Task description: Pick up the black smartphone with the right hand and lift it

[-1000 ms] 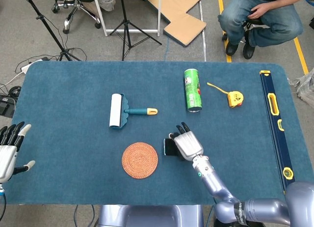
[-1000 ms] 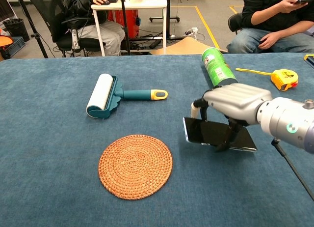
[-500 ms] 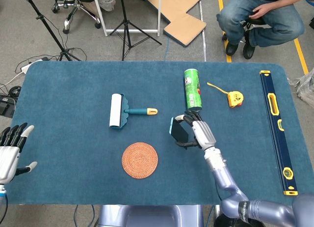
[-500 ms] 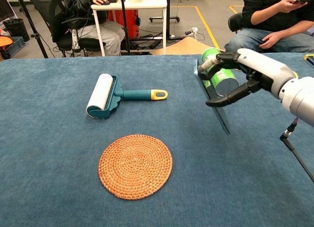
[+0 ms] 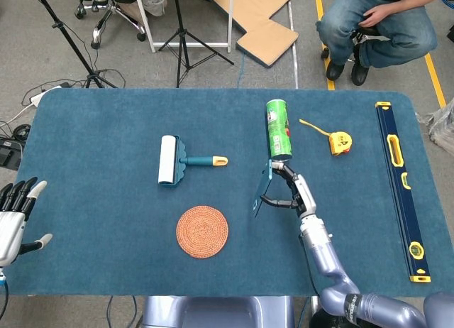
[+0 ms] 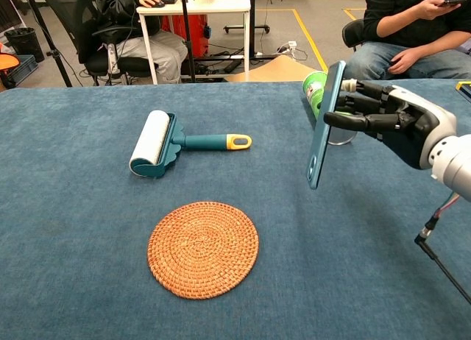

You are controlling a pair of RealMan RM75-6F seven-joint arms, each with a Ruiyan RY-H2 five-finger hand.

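Change: phone (image 6: 324,125) now raised clear of the surface (image 5: 106,129) and turned on edge; a second ago lay flat beside the mat (image 5: 202,231), under the right hand (image 6: 394,121); half a second ago hung tilted, lower, screen still partly showing.
Right hand: moved up and toward the can (image 5: 278,128) since then; fingers (image 6: 352,120) clamped on the phone, reaching across its far face in the chest view, thumb side cannot be made out.
Phone place: in the air, just short of the can and partly in front of it in the chest view; right of the mat, well apart from it.
Phone look: thin slab seen almost edge-on, standing near upright with the top leaning slightly away; visible back and rim read blue-teal, as of a case; a small dark spot near the lower end; black screen turned toward the hand, hidden.
Head view: same phone (image 5: 263,193) shows as a narrow blue sliver in front of the hand (image 5: 292,191).
Left hand (image 5: 13,221): at the surface's near left edge, far from the can, fingers apart, holding nothing; much as before.
Unchanged: roller (image 5: 174,160) left of the can, mat, tape (image 5: 340,141) and level (image 5: 399,179) right of the can.
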